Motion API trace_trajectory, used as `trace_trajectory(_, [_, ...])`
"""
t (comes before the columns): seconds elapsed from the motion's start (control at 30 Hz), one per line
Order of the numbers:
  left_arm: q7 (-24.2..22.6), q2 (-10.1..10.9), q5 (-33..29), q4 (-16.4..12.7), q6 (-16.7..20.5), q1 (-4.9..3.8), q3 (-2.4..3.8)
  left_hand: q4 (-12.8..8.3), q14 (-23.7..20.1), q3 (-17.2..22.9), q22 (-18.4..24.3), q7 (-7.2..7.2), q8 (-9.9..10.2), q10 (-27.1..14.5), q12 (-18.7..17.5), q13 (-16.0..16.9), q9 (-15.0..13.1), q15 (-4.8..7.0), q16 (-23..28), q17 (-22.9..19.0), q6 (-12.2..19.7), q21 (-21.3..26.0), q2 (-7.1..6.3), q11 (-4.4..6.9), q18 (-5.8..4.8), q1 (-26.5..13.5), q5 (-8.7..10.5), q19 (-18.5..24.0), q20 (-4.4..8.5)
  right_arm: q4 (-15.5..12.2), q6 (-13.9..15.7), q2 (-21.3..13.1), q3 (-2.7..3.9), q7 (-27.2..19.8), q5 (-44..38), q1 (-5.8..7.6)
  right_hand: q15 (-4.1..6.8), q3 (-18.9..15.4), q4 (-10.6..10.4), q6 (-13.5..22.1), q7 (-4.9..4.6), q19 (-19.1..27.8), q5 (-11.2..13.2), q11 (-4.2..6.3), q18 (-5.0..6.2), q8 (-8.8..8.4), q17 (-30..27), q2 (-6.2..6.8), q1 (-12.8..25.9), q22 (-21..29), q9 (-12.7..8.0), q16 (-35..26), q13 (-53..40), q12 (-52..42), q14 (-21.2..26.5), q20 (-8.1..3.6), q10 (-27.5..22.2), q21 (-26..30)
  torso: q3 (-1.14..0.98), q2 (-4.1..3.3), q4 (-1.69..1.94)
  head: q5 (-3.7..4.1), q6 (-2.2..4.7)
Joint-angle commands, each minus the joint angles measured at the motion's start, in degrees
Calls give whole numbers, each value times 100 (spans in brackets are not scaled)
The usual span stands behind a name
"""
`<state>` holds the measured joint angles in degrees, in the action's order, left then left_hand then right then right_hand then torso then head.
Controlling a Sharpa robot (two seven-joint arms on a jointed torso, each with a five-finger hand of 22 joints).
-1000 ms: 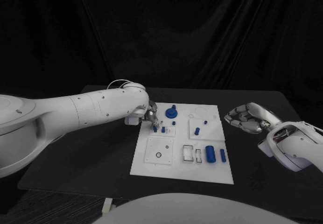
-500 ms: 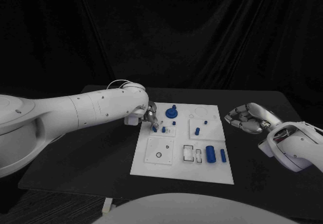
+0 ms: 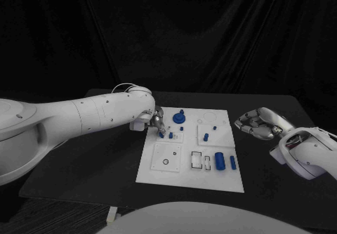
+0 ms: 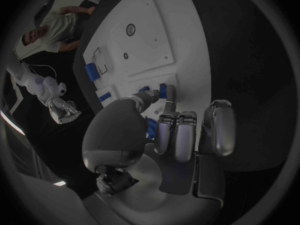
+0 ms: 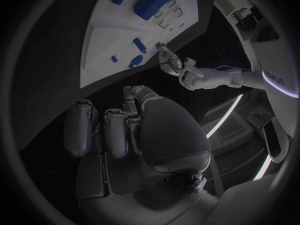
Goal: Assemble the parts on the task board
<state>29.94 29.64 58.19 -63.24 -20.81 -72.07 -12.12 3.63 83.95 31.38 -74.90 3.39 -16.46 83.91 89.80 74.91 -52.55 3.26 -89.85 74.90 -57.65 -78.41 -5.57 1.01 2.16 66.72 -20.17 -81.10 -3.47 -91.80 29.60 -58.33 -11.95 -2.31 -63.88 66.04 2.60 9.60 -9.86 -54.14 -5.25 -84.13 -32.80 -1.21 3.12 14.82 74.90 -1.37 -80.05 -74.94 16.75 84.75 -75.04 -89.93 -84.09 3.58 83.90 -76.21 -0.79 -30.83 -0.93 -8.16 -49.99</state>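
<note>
- So the left hand (image 3: pixel 159 123) is down at the far-left part of the white task board (image 3: pixel 171 174), fingertips right on a small blue peg (image 3: pixel 161 135); can't tell if it's actually pinching it.
- Right hand (image 3: pixel 257 124) hangs off the board's right side above the bench (image 3: pixel 98 161), fingers curled in, holding nothing.

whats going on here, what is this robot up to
The robot is assembling small blue parts on a white task board. Its left hand is down at the board's far left section, fingertips at a small blue peg there; whether it grips it is unclear. The right hand hovers off the board's right edge, fingers curled, holding nothing.
</note>
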Motion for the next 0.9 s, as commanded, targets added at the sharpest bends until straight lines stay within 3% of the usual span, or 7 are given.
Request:
trace_trajectory(0.03, [-3, -23, -17, 13, -68, 20, -2, -36, 605, -1, -1087, -47, 33, 583, -1, 1487, -2, -30, -15, 1510, -4, 32, 48, -35, 102, -14, -18, 41, -4, -15, 11, -9, 3, 66, -10, -12, 40, 34, -2, -5, -27, -75, -17, 25, 15, -9, 915, -30, 47, -1059, 9, -23, -1496, -7, -450, -37, 610, 37, -2, -4, -2, 7, -1])
trace_trajectory(0.1, [-13, -33, -17, 22, -56, 24, -2, -35, 605, -19, -1086, -45, 51, 583, -2, 1486, 2, -32, -15, 1510, -4, 37, 57, -38, 103, -42, 54, 43, -6, -16, 11, -10, 3, 65, -10, -12, 40, 34, -2, -5, -27, -75, -17, 25, 15, -9, 915, -30, 47, -1059, 9, -23, -1496, -7, -450, -37, 610, 37, -1, -4, -3, 5, -1])
trace_trajectory(0.2, [-17, -43, -17, 31, -52, 27, -2, 15, 605, -133, -1080, -42, 136, 572, -10, 1477, 39, -37, -15, 1510, -10, 59, 107, -45, 106, -162, 416, 52, -15, -17, 11, -12, 3, 63, -10, -12, 40, 34, -2, -5, -27, -75, -17, 25, 15, -9, 915, -30, 47, -1059, 9, -23, -1496, -7, -450, -37, 610, 37, 1, -1, -3, 3, -1])
trace_trajectory(0.47, [8, -38, -17, 39, -77, 36, -2, 164, 605, -518, -1064, 17, 427, 549, -28, 1458, 310, -83, -15, 1510, -25, 126, 215, -97, 118, -313, 932, 90, -52, -19, 13, -11, 3, 58, -10, -12, 40, 34, -2, -5, -27, -75, -17, 25, 15, -9, 915, -30, 47, -1059, 9, -23, -1496, -7, -450, -37, 610, 37, -1, 0, -1, 2, -1])
trace_trajectory(0.6, [36, -31, -17, 38, -91, 39, -2, 216, 605, -632, -1057, 41, 491, 542, -32, 1454, 363, -96, -15, 1510, -5, 149, 219, -116, 122, -356, 1011, 104, -62, -19, 12, -12, 3, 58, -10, -12, 40, 34, -2, -5, -27, -75, -17, 25, 15, -9, 915, -30, 47, -1059, 9, -23, -1496, -7, -450, -37, 610, 37, 0, 2, 1, 0, -1])
trace_trajectory(0.67, [47, -28, -17, 36, -99, 40, -2, 310, 605, -803, -1052, 71, 557, 543, -31, 1455, 417, -122, -15, 1510, 18, 170, 244, -142, 125, -420, 1146, 116, -85, -18, 12, -12, 3, 58, -10, -12, 40, 34, -2, -5, -27, -75, -17, 25, 15, -9, 915, -30, 47, -1059, 9, -23, -1496, -7, -450, -37, 610, 37, -1, 0, 2, 0, -1])
trace_trajectory(0.9, [83, -28, -17, 29, -139, 42, -2, 575, 605, -1267, -1044, 159, 634, 538, -33, 1452, 447, -184, -15, 1510, 170, 205, 276, -217, 131, -636, 1350, 134, -140, -15, 9, -6, 3, 57, -10, -13, 40, 34, -2, -5, -27, -75, -17, 25, 15, -9, 915, -30, 47, -1059, 9, -23, -1496, -7, -450, -37, 610, 37, 1, -3, 0, -8, -1])
